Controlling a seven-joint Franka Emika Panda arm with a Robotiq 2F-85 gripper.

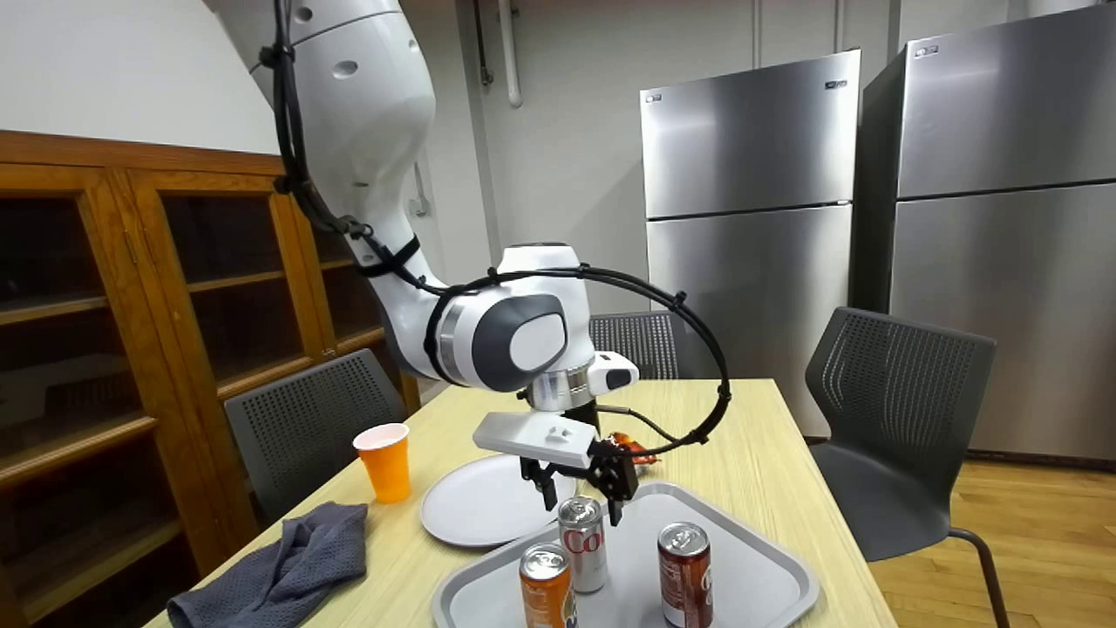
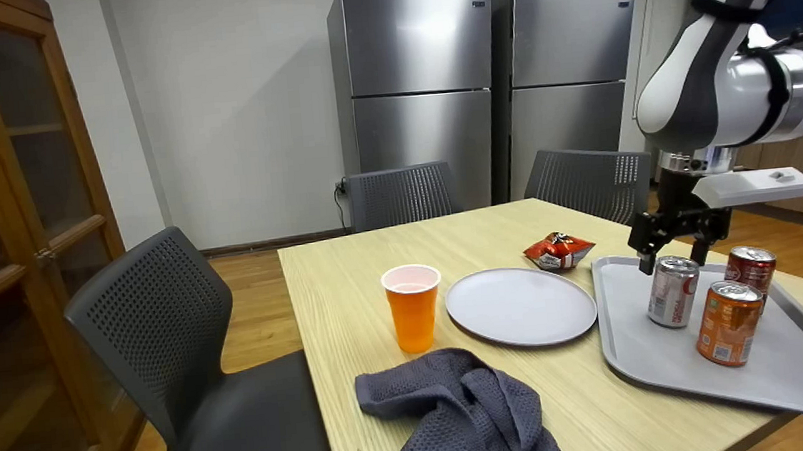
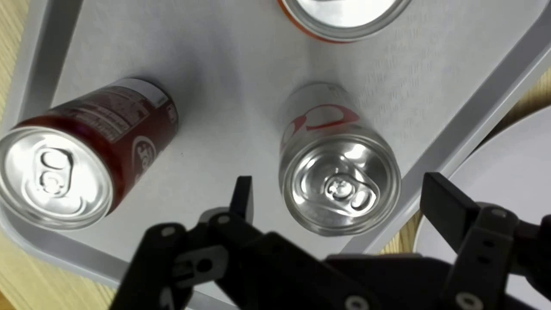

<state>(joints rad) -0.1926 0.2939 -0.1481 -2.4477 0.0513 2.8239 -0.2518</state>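
My gripper is open and points down over the silver Coke can; it shows in both exterior views (image 1: pixel 582 513) (image 2: pixel 673 261). In the wrist view the fingers (image 3: pixel 338 191) stand apart on either side of the can's top, with gaps and nothing held. The silver can (image 1: pixel 582 549) (image 2: pixel 673 295) (image 3: pixel 340 185) stands upright on the grey tray (image 1: pixel 745 545) (image 2: pixel 645 360) (image 3: pixel 215 150). A dark red can (image 1: pixel 685 576) (image 2: pixel 750 268) (image 3: pixel 99 137) and an orange can (image 1: pixel 547 589) (image 2: pixel 730 325) (image 3: pixel 344 13) stand upright near it on the tray.
A pale round plate (image 1: pixel 488 501) (image 2: pixel 519 306) lies beside the tray. An orange cup (image 1: pixel 385 462) (image 2: pixel 413 310), a dark grey cloth (image 1: pixel 288 567) (image 2: pixel 473 413) and a red snack bag (image 2: pixel 559 251) are on the table (image 2: pixel 348 280). Grey chairs (image 1: pixel 898 419) stand around it.
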